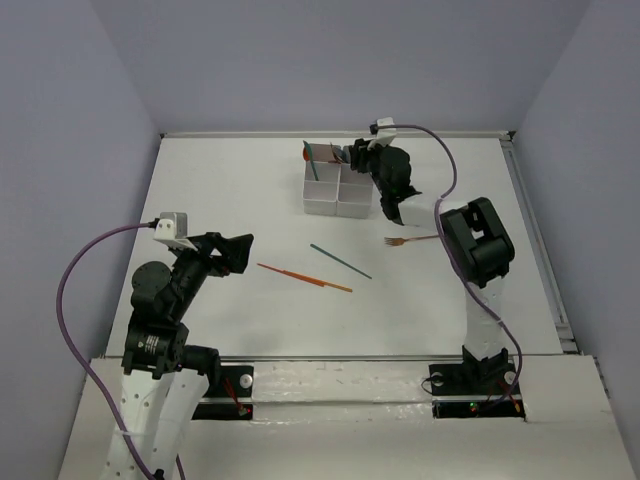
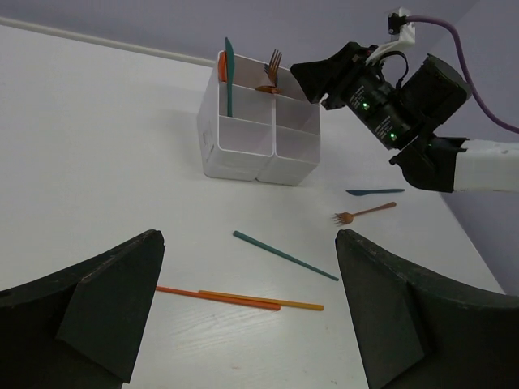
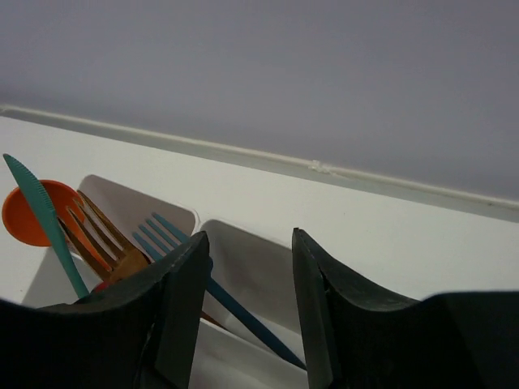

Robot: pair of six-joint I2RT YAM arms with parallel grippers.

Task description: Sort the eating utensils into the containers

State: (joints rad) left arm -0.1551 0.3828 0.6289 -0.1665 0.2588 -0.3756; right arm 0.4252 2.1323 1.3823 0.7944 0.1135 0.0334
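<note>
The white four-compartment container (image 1: 337,190) stands at the back of the table. My right gripper (image 3: 247,239) hovers over its far right compartment, jaws open. A blue fork (image 3: 243,316) leans in the box behind the jaws; no grip on it shows. A teal knife (image 3: 40,219) stands in the near left compartment; an orange spoon (image 3: 28,215) and a brown fork (image 3: 101,239) stand in the far left compartment. On the table lie two orange sticks (image 2: 235,298), a teal stick (image 2: 284,255), a brown fork (image 2: 365,213) and a teal knife (image 2: 375,192). My left gripper (image 2: 250,243) is open above the sticks, holding nothing.
The right arm's elbow (image 1: 478,240) hangs over the table's right side, near the loose brown fork (image 1: 410,240). A purple cable (image 1: 445,160) loops from the right wrist. The back wall edge (image 1: 330,133) runs just behind the container.
</note>
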